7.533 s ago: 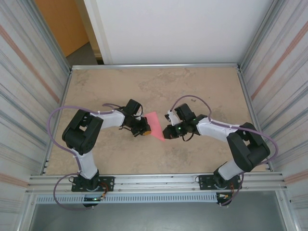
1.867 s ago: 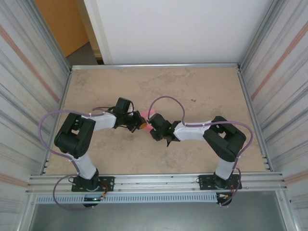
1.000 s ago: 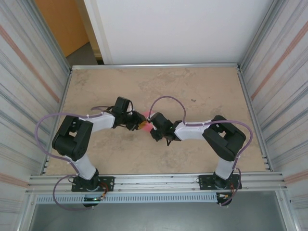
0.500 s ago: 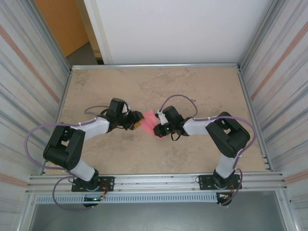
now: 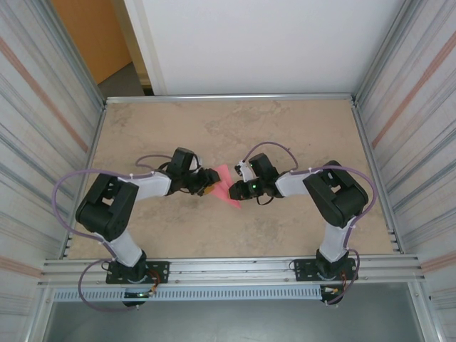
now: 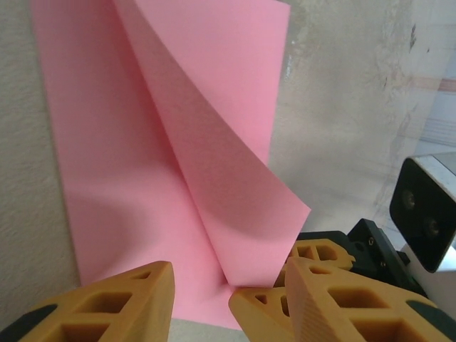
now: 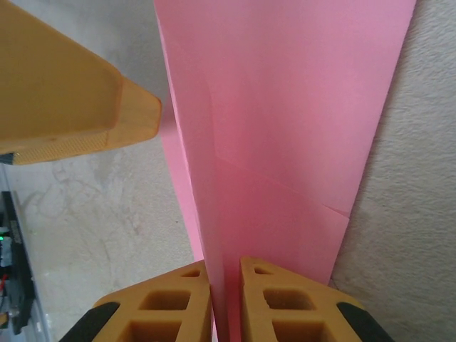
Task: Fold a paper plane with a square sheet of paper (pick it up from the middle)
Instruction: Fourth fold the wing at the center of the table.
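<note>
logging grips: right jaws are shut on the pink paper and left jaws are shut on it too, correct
Not quite. The right jaws are shut on the pink paper, but the left jaws stand open; the left wrist view shows the gap.

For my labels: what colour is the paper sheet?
The paper is plain pink; left wrist view shows it best.

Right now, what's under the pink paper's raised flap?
The curled flap of the square sheet of paper arches over its own lower layer, flat on the table. The tabletop beneath that is covered.
</note>
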